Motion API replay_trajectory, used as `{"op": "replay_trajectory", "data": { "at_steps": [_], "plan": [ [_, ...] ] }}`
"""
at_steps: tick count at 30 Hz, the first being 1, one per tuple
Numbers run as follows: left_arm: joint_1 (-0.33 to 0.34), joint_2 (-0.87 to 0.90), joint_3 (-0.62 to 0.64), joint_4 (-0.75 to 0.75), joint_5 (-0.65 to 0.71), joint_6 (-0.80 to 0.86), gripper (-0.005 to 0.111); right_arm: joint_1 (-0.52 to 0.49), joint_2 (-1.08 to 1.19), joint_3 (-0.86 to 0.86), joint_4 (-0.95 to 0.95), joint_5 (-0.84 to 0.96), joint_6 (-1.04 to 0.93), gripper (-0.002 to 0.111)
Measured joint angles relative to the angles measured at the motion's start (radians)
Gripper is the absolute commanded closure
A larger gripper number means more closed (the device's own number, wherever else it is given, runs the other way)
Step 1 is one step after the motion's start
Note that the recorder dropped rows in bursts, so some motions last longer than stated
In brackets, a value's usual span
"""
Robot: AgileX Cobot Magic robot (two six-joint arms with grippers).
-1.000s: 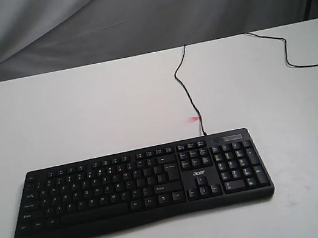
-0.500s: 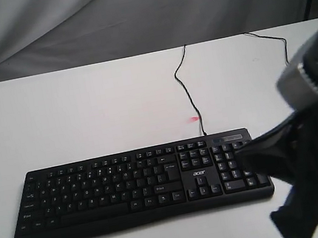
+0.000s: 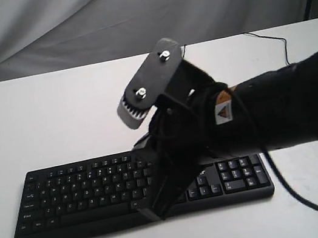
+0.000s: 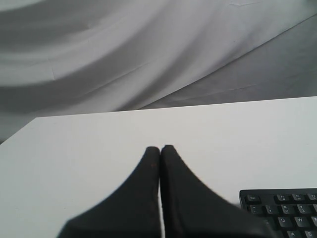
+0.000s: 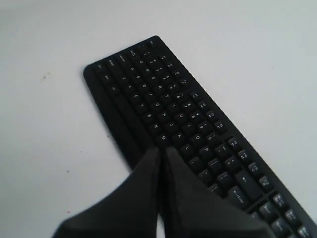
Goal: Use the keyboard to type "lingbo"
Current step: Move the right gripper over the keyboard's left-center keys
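Observation:
The black keyboard (image 3: 79, 188) lies across the near part of the white table (image 3: 53, 113). My right arm reaches over its middle, hiding the keys there and the logo. The right gripper (image 3: 153, 209) points left and slantwise down over the keyboard, fingers shut with nothing between them. In the right wrist view its tips (image 5: 161, 149) hang over the lower letter rows of the keyboard (image 5: 163, 94), near the M key; whether they touch a key I cannot tell. The left gripper (image 4: 160, 148) is shut and empty above bare table, with a corner of the keyboard (image 4: 287, 208) beside it. It is out of the exterior view.
A grey cloth backdrop (image 3: 68, 24) hangs behind the table's far edge. A thin black cable (image 3: 268, 38) lies on the table at the far right. Another black cable (image 3: 303, 201) loops down from my right arm near the front right.
My right arm came in from the right and swung across the keyboard; it now covers the keyboard's middle, with the shut gripper pointing left and slantwise down over it.

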Motion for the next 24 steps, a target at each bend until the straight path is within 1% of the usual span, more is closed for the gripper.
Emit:
{"op": "replay_trajectory", "data": {
  "at_steps": [5,16,20,24],
  "plan": [
    [0.0,0.0,0.0,0.0,0.0,0.0,0.106,0.011,0.12,-0.006,0.0,-0.124,-0.104,0.108],
    [0.0,0.0,0.0,0.0,0.0,0.0,0.106,0.02,0.328,-0.006,0.0,-0.353,-0.12,0.108],
    [0.0,0.0,0.0,0.0,0.0,0.0,0.106,0.027,0.378,-0.014,-0.012,-0.404,-0.122,0.108],
    [0.0,0.0,0.0,0.0,0.0,0.0,0.106,0.051,0.435,-0.073,-0.019,-0.405,-0.122,0.108]
  ]
}}
